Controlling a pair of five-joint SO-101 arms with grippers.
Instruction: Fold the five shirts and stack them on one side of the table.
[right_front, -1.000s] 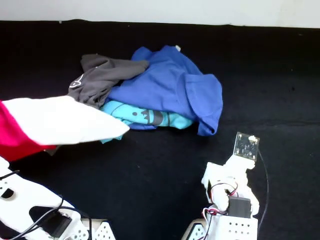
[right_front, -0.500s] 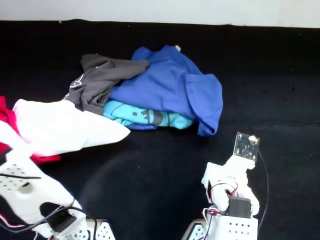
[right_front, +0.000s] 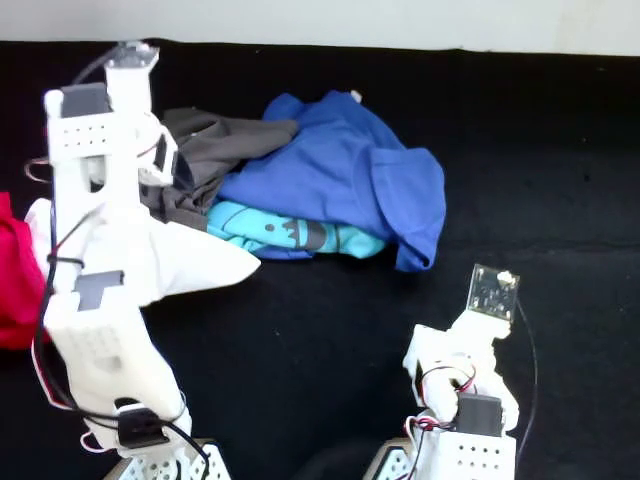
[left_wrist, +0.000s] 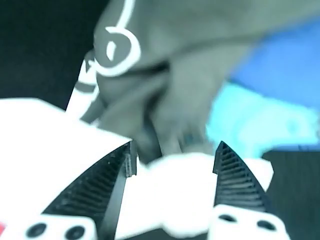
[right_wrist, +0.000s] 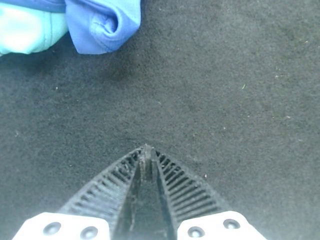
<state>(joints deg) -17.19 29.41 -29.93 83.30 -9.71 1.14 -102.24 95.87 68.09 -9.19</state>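
No words or numbers can be read anywhere. The grey shirt (left_wrist: 190, 70), at ten o'clock from the blue shirt (right_front: 340, 170), carries a white ring-shaped emblem (left_wrist: 116, 50). The teal shirt (right_front: 262, 228), at seven o'clock from the blue one, bears a dark jagged graphic (right_front: 300, 235) with no legible letters.

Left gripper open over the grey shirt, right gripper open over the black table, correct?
No: the right gripper is shut over the black table, as the right wrist view shows. The left gripper is open over the grey shirt.
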